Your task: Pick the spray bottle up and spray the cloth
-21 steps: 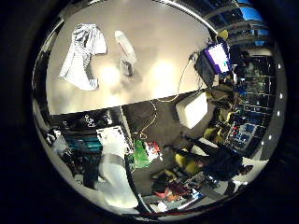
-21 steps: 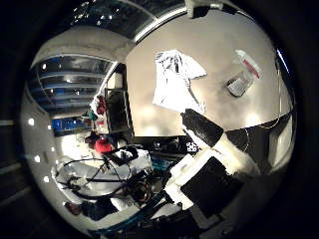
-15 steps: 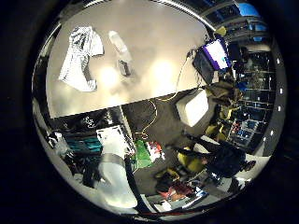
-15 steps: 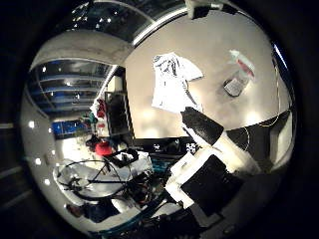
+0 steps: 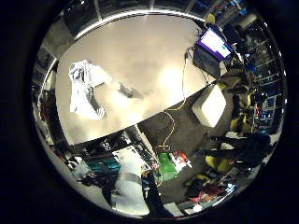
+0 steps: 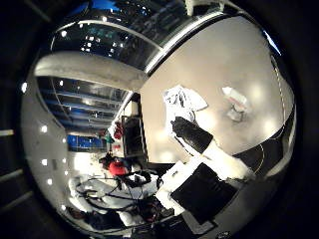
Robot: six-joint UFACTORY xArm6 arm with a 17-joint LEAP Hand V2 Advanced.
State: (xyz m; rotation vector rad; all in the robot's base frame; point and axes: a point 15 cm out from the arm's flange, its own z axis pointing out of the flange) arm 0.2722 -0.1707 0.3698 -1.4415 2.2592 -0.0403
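A crumpled white and grey cloth (image 5: 84,88) lies on the pale table (image 5: 149,51) near one end. The spray bottle (image 6: 234,102), clear and white with a white trigger head, stands upright on the table a short way from the cloth. My right hand (image 6: 199,144) is high above the table's edge, far from both. One white finger with a black tip reaches out straight in the thumb side view, over the near edge of the cloth. Nothing is in the hand.
A laptop (image 5: 212,44) with a lit screen stands at the table's far corner. A white box (image 5: 210,105) and a green bag (image 5: 167,165) lie on the dark floor beside the table. A dark monitor (image 6: 132,134) stands off the table's other end.
Both views have swung round and the table looks a little farther off, so the hand has moved. Cloth and bottle are where they were on the table.
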